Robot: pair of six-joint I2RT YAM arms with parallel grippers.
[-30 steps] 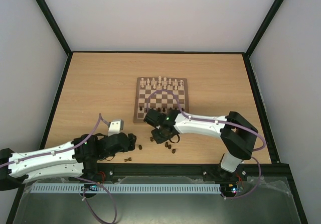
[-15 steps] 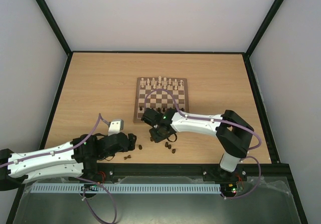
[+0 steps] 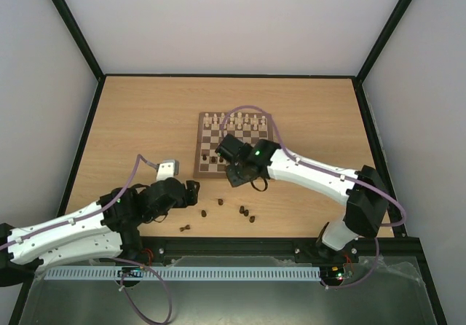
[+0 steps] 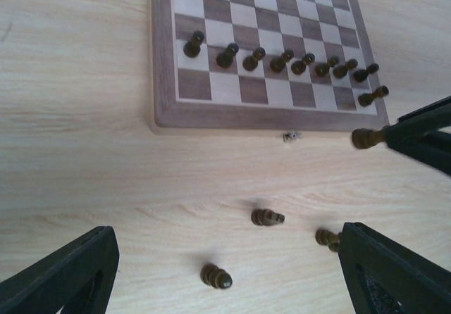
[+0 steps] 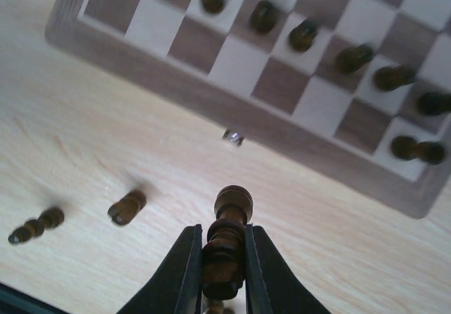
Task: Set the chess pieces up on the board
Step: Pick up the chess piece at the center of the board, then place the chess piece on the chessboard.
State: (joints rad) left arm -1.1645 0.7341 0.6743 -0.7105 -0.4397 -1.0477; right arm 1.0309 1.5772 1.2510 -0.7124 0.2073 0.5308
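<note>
Overhead, shows the pale wooden tabletop [image 3: 145, 114] carrying the board [image 3: 198, 173] near its middle, with pale chess pieces [image 3: 233, 119] lined along the far edge. Shows the right arm [image 3: 313, 175] reaching across to the board's near edge and the left arm [image 3: 73, 230] lying low at the near left.

Finds the left gripper [image 4: 225, 243] spread wide, holding nothing, hovering above loose dark pieces [image 4: 268, 217] lying on the table just short of the board. Finds the right gripper [image 5: 224, 258] clamped on one dark piece [image 5: 233, 203], gripped about the body with one end protruding past the fingertips, carried over bare table close to the near border [image 5: 296, 145].

Notes a full line of dark pawns [image 4: 282, 60] standing on the second row, plus a single dark figure [image 4: 373, 96] on the near row's end square; other near-row squares seen vacant.

Judged step: carrying the clamped piece to a back-row square. To do well: bring the base downward before descent, centre over one vacant square, approach from the near side clear of the pawns, part the fingers only once seated, then lift straight up.
</note>
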